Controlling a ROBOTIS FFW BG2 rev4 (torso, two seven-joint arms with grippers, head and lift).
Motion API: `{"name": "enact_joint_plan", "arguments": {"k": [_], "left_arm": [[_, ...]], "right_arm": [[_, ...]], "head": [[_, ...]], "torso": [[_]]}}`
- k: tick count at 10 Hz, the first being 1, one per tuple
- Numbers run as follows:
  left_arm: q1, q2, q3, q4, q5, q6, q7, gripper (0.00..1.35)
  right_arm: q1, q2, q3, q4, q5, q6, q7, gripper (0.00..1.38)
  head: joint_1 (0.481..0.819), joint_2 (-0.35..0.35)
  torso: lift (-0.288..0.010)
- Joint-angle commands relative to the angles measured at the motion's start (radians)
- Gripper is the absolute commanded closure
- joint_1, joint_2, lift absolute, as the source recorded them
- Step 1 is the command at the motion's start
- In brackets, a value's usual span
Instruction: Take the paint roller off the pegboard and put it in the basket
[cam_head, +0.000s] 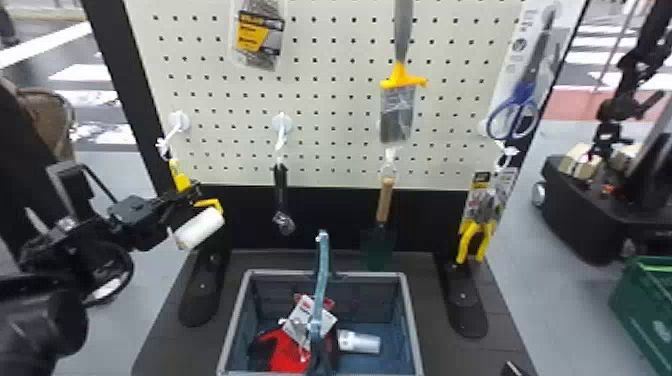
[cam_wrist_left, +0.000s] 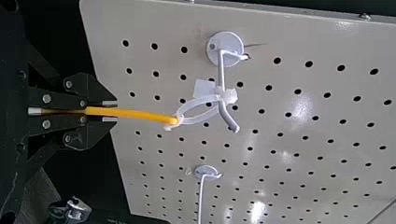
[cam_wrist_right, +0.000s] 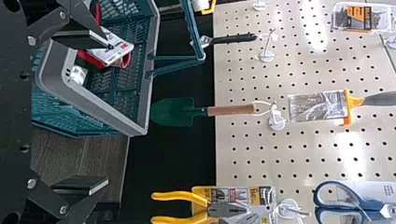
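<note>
Holding the paint roller (cam_head: 202, 228) by its yellow handle in the left gripper (cam_head: 191, 189), with fingers closed narrow on it, at the left side of the pegboard (cam_head: 335, 75). Looped over a hook (cam_wrist_left: 221, 74) by a white tie (cam_wrist_left: 198, 102) at the handle's end. Tilted at the white roll, left of the basket (cam_head: 413, 320). Waiting at the near right with the right gripper (cam_head: 516, 369), fingers spread wide. Lying inside the basket, red-and-black gloves (cam_head: 285, 350) and a clear cup (cam_head: 361, 342). Hanging rightward from the roller: wrench (cam_head: 281, 192), trowel (cam_head: 384, 205), pliers (cam_head: 470, 240); higher up, paintbrush (cam_head: 398, 115), scissors (cam_head: 514, 117) and a clear pack (cam_head: 257, 42).
</note>
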Motion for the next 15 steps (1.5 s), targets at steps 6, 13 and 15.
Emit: {"name": "enact_joint_plan", "arguments": {"k": [6,13,15], "left_arm": [[0.103,-0.034,0.063,-0.211,-0.066,-0.009,0.048,1.22],[0.286,-0.112,0.136,-0.337,-0.023,-0.028,0.08,1.22],[0.359,-0.152,0.116,-0.42,0.032,-0.005,0.128,1.22]], "right_arm": [[0.008,-0.003,0.0,0.0,-0.006,0.0,-0.002,0.25],[0.011,-0.008,0.0,-0.003,-0.009,0.0,-0.002,0.25],[0.011,-0.008,-0.002,-0.003,-0.009,0.0,-0.002,0.25]], "head": [[0.549,0.0],[0.549,0.0],[0.549,0.0]], "torso": [[-0.1],[-0.1],[-0.1]]}}
